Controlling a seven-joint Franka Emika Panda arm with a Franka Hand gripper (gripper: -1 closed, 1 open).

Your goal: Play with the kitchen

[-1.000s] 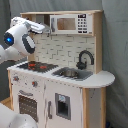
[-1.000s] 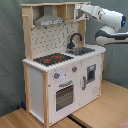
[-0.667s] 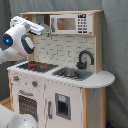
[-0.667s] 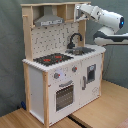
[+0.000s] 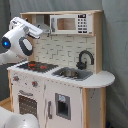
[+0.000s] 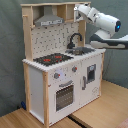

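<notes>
The kitchen [image 5: 65, 95] is a tall toy unit of white panels and light wood, shown in both exterior views. It has a black-red hob [image 5: 37, 65], a sink [image 5: 73, 74], a black tap [image 5: 85, 58], an oven door [image 5: 27, 105] and a microwave [image 5: 70, 23] on top. In the second exterior view I see the kitchen [image 6: 75, 82], its grey hood [image 6: 50, 21], hob [image 6: 52, 59] and tap [image 6: 75, 40]. My gripper [image 5: 46, 31] [image 6: 78, 11] is high up at the upper shelf, between hood and microwave, touching nothing I can make out.
My white arm comes in from the first exterior view's left, its blue-lit joint [image 5: 12, 42] well above the hob's level. A rounded counter end [image 5: 102, 79] juts out past the sink. A wooden floor [image 6: 107, 107] surrounds the unit, with a grey curtain behind.
My gripper has crept towards the upper shelf, leftwards in the second exterior view. Nothing on the kitchen has moved.
</notes>
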